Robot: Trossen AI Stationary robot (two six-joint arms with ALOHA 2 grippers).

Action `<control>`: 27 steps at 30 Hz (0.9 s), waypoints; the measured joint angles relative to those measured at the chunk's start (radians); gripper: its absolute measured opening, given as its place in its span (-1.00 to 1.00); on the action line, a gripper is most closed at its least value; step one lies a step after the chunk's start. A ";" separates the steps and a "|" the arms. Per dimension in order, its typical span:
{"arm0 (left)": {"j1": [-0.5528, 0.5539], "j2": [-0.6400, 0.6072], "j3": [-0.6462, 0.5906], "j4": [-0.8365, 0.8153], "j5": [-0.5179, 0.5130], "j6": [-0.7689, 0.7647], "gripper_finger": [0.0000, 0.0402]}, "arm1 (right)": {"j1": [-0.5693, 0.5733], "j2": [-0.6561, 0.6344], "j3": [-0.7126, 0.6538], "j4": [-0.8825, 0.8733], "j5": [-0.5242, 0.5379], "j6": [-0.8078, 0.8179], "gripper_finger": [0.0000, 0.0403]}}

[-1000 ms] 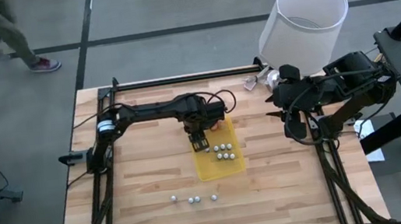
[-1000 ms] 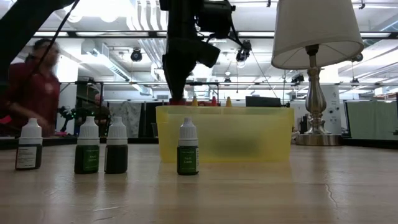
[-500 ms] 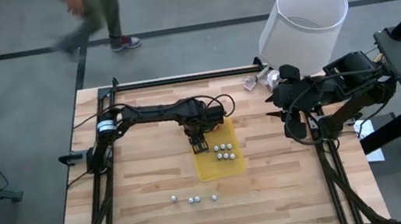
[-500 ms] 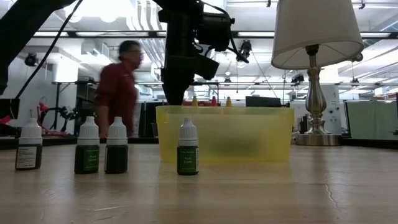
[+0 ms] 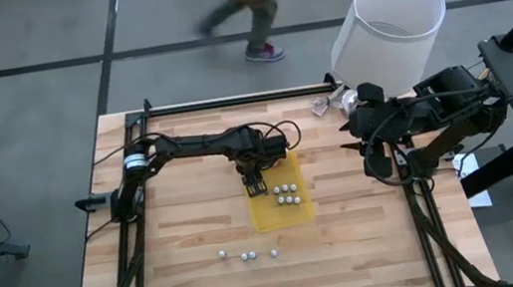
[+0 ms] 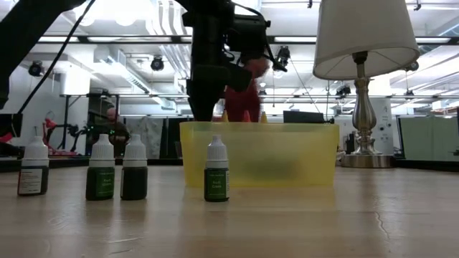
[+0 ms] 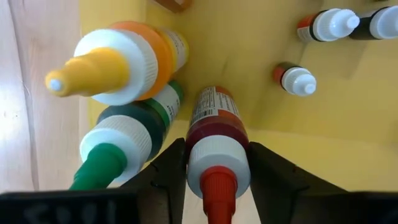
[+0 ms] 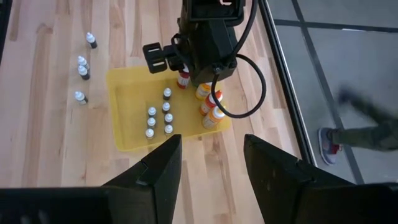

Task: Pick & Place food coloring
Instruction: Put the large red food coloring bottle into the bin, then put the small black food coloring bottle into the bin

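The food coloring bottles are spread out: several small ones [image 5: 286, 195] stand in the yellow tray [image 5: 299, 213], and four [image 5: 247, 255] stand on the table nearer the front. My left gripper [image 5: 255, 179] points down over the tray's far left corner, shut on a dark red bottle [image 7: 214, 121]. That bottle is next to a green bottle [image 7: 134, 124] and an orange bottle [image 7: 124, 59]. My right gripper [image 8: 208, 162] hangs open, high at the table's right side, with nothing between its fingers. My left gripper pinches the dark red bottle by its white collar [image 7: 217, 155], just under the red tip, between its two fingers [image 7: 273, 180]. The fingers come from above and point down. The bottle is upright inside the tray; whether its base rests on the tray floor cannot be told.
A lamp with a white shade [image 5: 386, 30] stands at the table's far right corner. In the low view, several bottles [image 6: 100, 170] stand in front of the tray's wall [image 6: 287, 161]. A person [image 5: 247, 4] walks past beyond the far edge.
My left gripper has gone down with the dark red bottle, sinking behind the tray's wall in the low view. A person has walked from left to right beyond the table's far edge.
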State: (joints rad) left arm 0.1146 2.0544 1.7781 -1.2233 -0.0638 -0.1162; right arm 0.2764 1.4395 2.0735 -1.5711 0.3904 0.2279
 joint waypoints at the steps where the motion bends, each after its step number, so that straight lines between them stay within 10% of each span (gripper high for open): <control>1: 0.000 0.000 0.001 0.001 0.001 0.000 -0.38 | 0.000 0.000 0.000 0.000 0.000 0.000 -0.17; 27: 0.002 0.001 0.091 -0.027 0.028 0.040 -0.12 | 0.000 0.000 0.000 0.000 0.000 -0.003 -0.17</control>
State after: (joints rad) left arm 0.1164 2.0552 1.8689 -1.2508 -0.0360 -0.0757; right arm 0.2764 1.4395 2.0735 -1.5711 0.3908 0.2245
